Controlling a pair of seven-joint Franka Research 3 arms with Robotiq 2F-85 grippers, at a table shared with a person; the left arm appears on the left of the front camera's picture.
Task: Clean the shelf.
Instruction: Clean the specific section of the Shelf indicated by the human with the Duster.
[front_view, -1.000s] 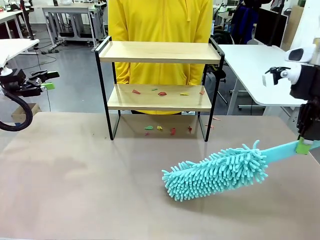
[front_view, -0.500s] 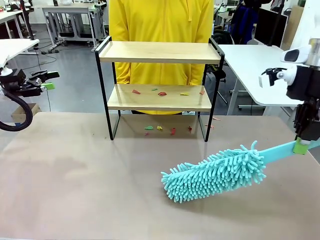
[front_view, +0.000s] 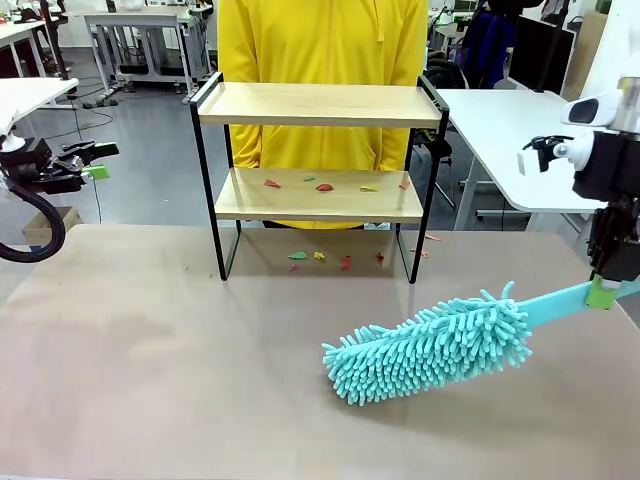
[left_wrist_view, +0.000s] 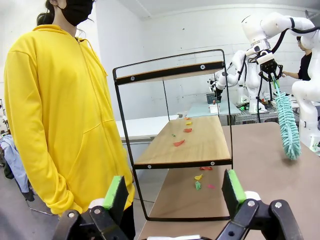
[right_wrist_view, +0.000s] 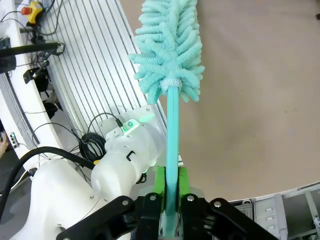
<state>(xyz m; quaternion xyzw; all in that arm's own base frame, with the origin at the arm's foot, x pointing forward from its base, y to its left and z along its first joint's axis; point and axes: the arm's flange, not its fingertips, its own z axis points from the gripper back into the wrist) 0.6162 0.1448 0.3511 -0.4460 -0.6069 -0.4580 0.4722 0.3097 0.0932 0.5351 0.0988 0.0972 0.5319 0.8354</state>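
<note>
The shelf (front_view: 318, 105) stands upright at the middle of the desk's (front_view: 150, 350) far edge, its two wooden boards one above the other in the black frame. The top board is bare. Small coloured scraps (front_view: 320, 186) lie scattered on the lower board, and more scraps lie on the desk between the frame's feet. A person in a yellow hooded top (front_view: 320, 40) stands just behind it. The right gripper (front_view: 603, 293) hangs at the desk's right edge, pointing down, its green pads clamped on the thin handle of a teal fluffy duster (front_view: 430, 345). The duster's head slants down and leftwards, low over the desk right of centre. I cannot tell whether it touches the surface. The shelf is well apart from these jaws, up towards the far edge and to their left, and the duster's head is nearer to it but still short of it. The left gripper (front_view: 95, 160) is held beyond the desk's left edge, level with the lower board, its jaws spread wide with nothing between them. In the left wrist view the shelf lies straight ahead of these jaws, well apart from them.
</note>
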